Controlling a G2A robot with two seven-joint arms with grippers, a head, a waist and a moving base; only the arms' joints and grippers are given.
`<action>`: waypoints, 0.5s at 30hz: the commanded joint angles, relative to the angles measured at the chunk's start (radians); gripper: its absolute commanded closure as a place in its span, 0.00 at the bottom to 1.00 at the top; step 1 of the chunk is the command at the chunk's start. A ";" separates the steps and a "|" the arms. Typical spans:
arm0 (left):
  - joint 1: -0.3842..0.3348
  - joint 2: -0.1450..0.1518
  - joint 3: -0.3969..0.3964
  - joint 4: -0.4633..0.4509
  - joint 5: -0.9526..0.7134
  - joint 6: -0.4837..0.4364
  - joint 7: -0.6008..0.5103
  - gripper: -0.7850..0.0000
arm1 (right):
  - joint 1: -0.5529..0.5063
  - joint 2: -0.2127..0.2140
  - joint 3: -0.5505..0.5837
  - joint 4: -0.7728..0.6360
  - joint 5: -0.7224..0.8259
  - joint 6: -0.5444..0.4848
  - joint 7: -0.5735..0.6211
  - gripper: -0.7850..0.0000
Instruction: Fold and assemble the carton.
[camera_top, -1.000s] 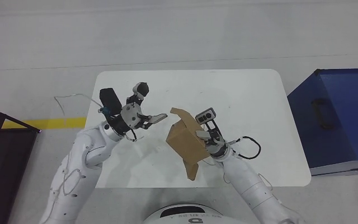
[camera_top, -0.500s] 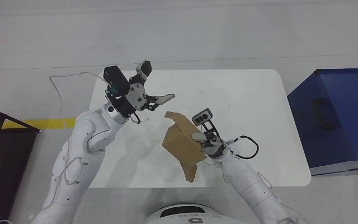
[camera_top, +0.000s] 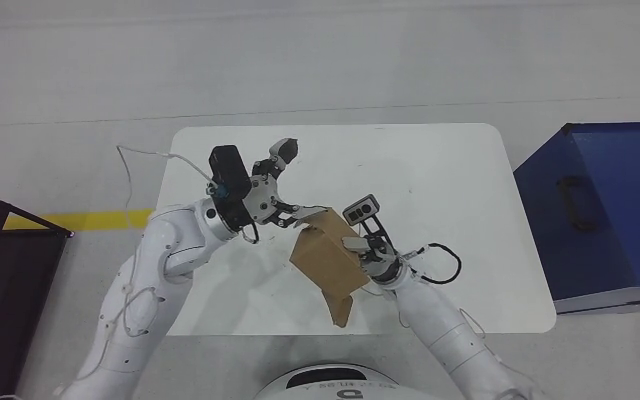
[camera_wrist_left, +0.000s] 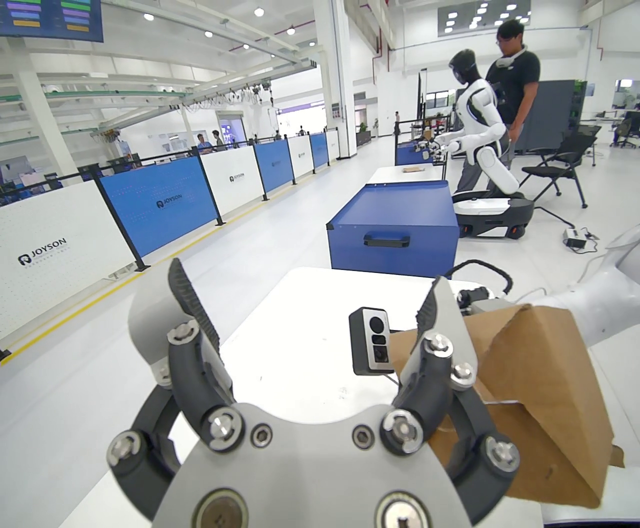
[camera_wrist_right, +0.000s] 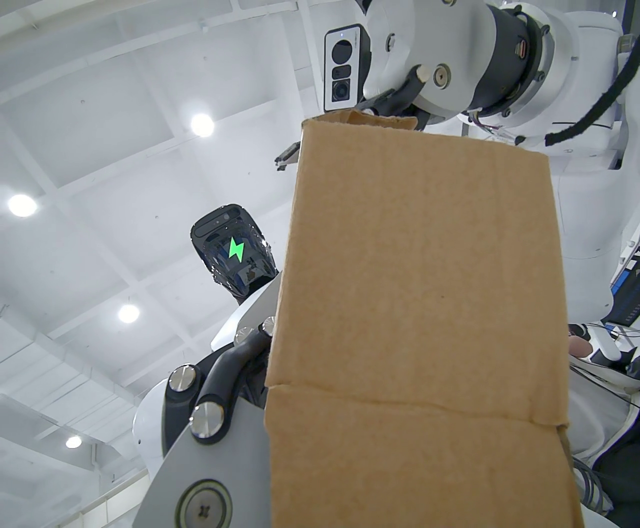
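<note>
Brown carton (camera_top: 325, 257), partly folded, is hanging tilted above the near-middle of the white table (camera_top: 450, 170), one loose flap pointing toward the near edge. The right gripper (camera_top: 360, 250) is clamping it on its right side. In the right wrist view the cardboard panel (camera_wrist_right: 415, 300) is rising from the gripper toward the top of the view, with one dark finger (camera_wrist_right: 235, 360) showing beside it.

The left gripper (camera_top: 293, 182) is sitting at the carton's far-left corner, spread wide and grasping nothing. One finger (camera_wrist_left: 442, 305) is lying along the cardboard edge (camera_wrist_left: 540, 380); contact cannot be confirmed. The other finger (camera_wrist_left: 182, 290) is standing well apart from the carton.

A blue cabinet (camera_top: 590, 220) is standing on the floor off the table's right end.
</note>
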 joint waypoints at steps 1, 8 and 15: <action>0.015 0.002 -0.006 -0.004 0.003 -0.011 0.005 0.00 | 0.002 -0.001 -0.002 0.002 0.004 -0.003 0.000 1.00; 0.054 0.008 -0.026 -0.009 0.005 -0.036 0.021 0.00 | -0.004 0.000 0.003 -0.008 0.020 -0.007 0.000 1.00; 0.082 0.013 -0.037 -0.011 0.009 -0.066 0.036 0.00 | -0.007 0.001 -0.001 -0.017 0.036 -0.003 0.000 1.00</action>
